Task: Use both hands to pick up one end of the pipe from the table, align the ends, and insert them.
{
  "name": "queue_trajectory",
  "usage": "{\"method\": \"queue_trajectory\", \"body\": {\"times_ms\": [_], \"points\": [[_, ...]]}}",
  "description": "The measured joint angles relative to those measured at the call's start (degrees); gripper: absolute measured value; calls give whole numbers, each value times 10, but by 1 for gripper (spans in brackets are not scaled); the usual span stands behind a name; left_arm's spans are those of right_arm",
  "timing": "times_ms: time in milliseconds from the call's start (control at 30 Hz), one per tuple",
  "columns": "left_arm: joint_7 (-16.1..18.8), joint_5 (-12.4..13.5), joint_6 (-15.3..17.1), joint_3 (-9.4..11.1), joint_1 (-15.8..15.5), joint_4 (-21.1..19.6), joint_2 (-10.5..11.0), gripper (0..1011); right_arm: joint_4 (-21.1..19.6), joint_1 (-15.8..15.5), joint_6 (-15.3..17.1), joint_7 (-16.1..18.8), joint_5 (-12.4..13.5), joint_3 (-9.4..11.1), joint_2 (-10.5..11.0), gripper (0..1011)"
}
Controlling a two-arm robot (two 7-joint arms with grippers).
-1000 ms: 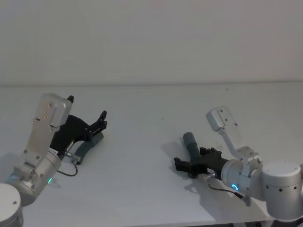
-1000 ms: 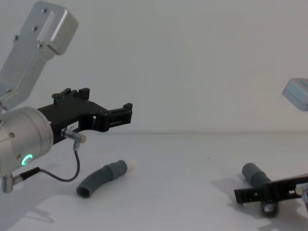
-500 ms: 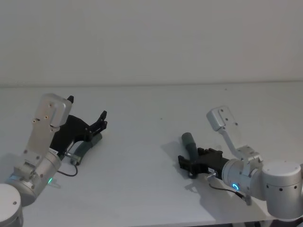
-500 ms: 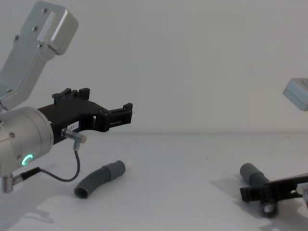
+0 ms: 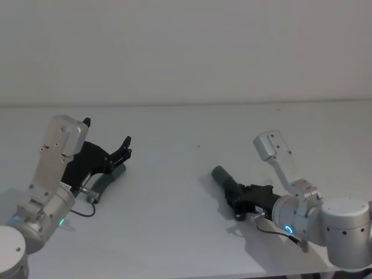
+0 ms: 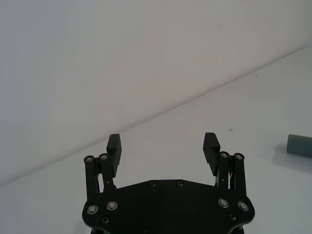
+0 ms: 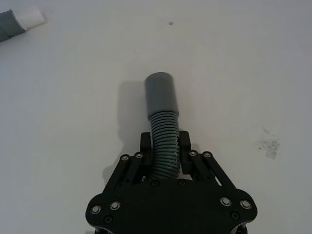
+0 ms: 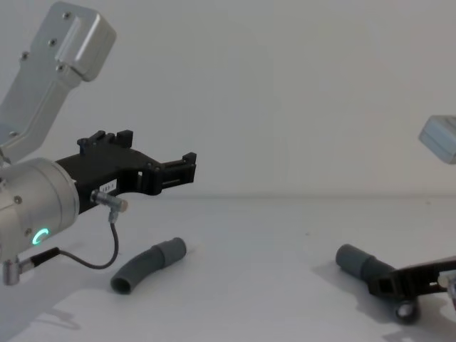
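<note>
So far your right gripper (image 7: 165, 141) pinches the socket piece (image 7: 160, 95), while your left gripper (image 6: 163, 146) hangs wide open above the other piece (image 8: 147, 262); aligning and inserting remain.

Plain pale wall (image 5: 186, 46) recorded behind. Small dark speck (image 7: 170, 23) and faint grey smudge (image 7: 267, 145) noted, well apart.

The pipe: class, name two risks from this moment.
The right tool grips the right pipe piece on its ribbed hose, behind the cuff; it might flex or slip. The left tool hangs open above the left pipe piece; descending badly could knock it.
</note>
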Motion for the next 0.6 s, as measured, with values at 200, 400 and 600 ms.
{"method": "queue_trajectory", "body": {"times_ms": [200,400,600], "points": [[0,0,0,0,0,0,0,1002,0,0,0,0,0,0,0,249],[0,0,0,0,0,0,0,1002,0,0,0,2,-1,0,1,240],[0,0,0,0,0,0,0,1002,-6,-1,-15,8,-7,-2,7,232]]}}
